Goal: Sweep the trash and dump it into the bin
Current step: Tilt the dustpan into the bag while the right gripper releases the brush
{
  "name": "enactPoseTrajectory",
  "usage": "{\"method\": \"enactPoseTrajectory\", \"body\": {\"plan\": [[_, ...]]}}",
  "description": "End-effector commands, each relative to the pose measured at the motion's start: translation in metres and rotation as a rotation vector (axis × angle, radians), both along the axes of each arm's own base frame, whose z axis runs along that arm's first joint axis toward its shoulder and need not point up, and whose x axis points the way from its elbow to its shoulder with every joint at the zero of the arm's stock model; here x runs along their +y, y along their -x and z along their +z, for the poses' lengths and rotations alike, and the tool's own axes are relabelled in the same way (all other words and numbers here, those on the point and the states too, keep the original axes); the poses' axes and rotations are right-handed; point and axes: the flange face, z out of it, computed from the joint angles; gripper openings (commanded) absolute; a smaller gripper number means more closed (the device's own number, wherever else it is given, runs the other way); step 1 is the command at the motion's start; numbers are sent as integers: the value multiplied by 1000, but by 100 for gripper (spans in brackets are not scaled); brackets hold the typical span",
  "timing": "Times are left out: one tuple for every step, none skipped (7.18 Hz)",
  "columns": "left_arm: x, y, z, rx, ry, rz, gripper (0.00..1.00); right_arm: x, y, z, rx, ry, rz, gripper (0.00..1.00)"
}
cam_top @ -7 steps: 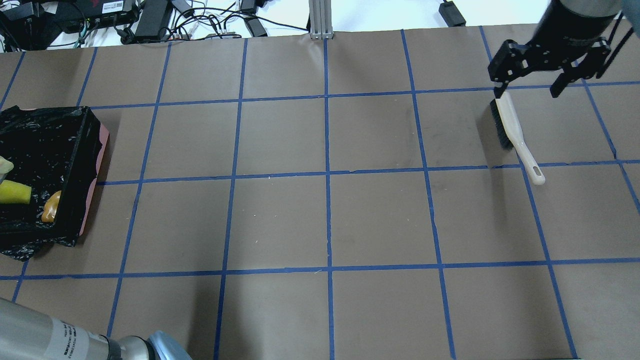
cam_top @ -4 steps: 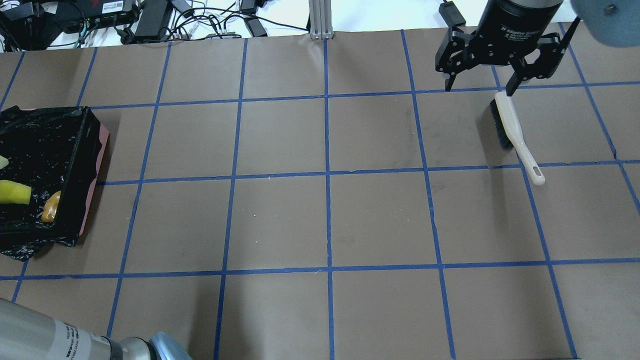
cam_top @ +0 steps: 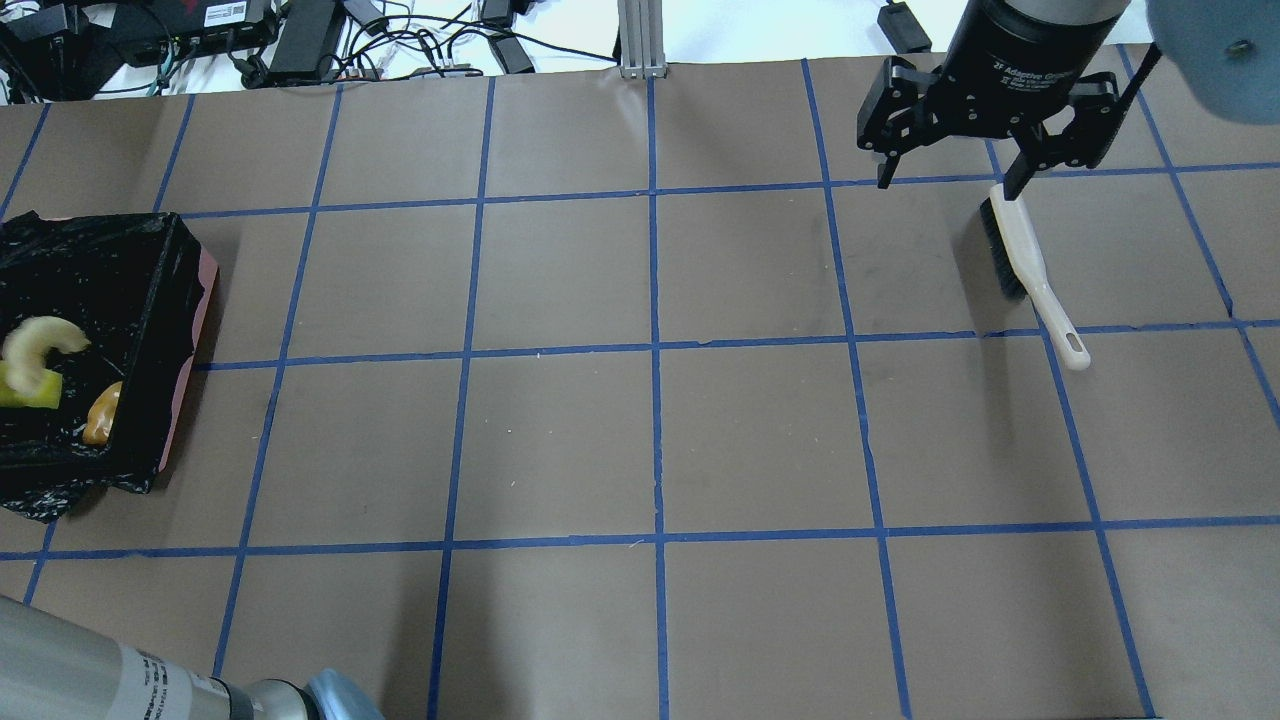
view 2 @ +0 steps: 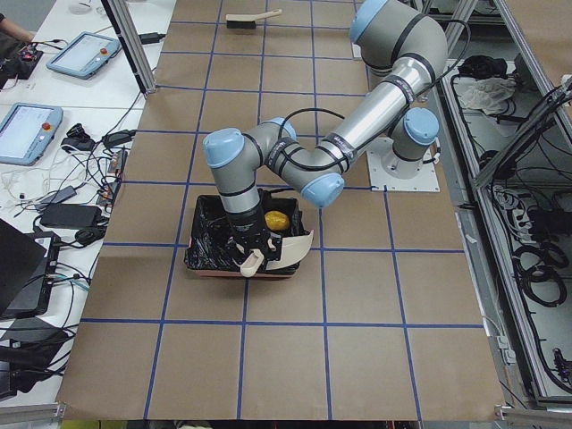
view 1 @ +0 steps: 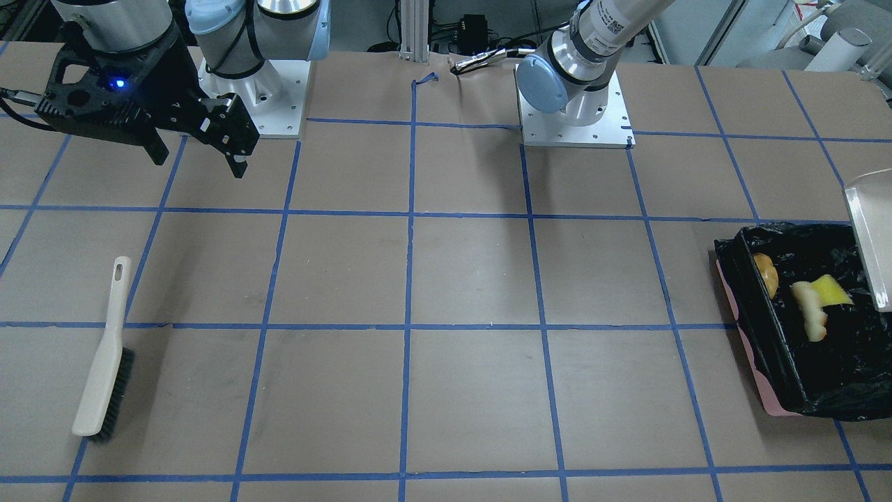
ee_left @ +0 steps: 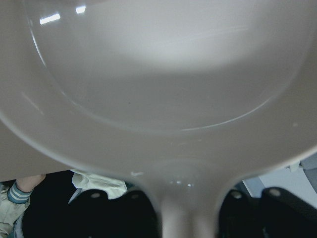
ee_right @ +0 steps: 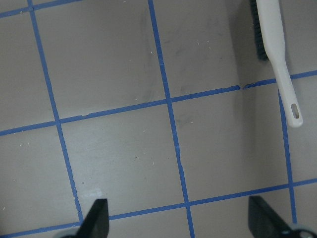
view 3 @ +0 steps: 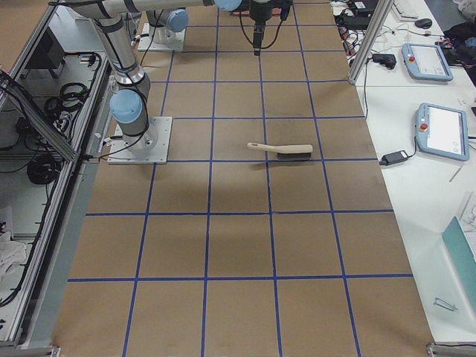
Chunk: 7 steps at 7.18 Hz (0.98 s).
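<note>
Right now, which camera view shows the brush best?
Exterior front-facing: the whole brush lies unobstructed, handle and bristles clear. Overhead, the right end effector overlaps its head; the right wrist crops it; side views show it small.

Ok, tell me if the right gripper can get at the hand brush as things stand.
Probably yes. The right gripper hangs open, raised high above and to one side of the hand brush, nearer its handle end, and nothing lies between them.
</note>
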Motion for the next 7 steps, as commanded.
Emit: {"method": "enactPoseTrajectory", "body": {"plan": [[2,3,3,8,-12,-19,0,-1,-1,1,0,18,1,100],[2,4,6,9,-8,-24,0,-4,-2,-4,-2,11,1,100],[3,8,8,31,0,-29,0,-5,-1,-4,0,14,1,100],[-1,16,6,101,39,-45,0,-5,-1,-3,0,17,0,100],[-8,36,3,208,85,-60,0,-6,-2,-2,-2,26,0,100],[-25,68,-1,278,113,-47,0,-6,-1,-2,-1,31,0,100],[-43,113,1,367,166,18,0,-6,-1,-2,-4,31,-6,100]]}}
